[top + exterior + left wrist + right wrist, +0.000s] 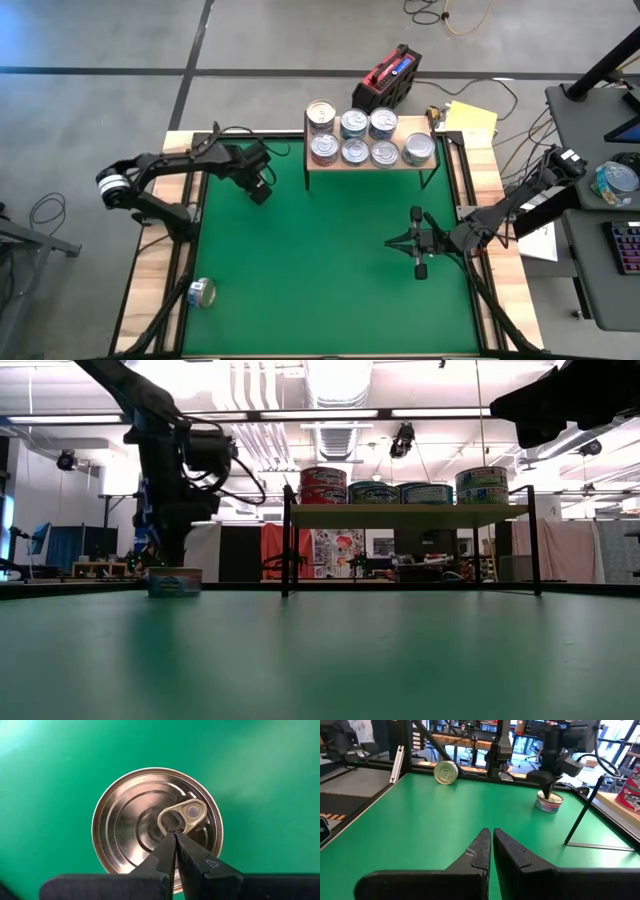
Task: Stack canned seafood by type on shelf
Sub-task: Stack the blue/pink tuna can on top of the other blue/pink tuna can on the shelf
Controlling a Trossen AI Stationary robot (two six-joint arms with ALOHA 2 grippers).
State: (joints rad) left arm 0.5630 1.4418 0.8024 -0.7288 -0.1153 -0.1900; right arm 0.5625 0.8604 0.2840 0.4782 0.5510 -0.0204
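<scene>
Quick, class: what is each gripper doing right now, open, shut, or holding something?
Left gripper: shut, holding nothing, tips above a can on the mat.
Right gripper: shut, empty, over the mat.

Shelf (372, 165): light-wood board on thin black legs at mat's far edge, carrying about seven tins (356, 151) in two rows, some stacked. One gold-topped tin (156, 827) upright on green mat near shelf's left end. Another tin (202, 293) on its side at mat's near-left edge.
</scene>
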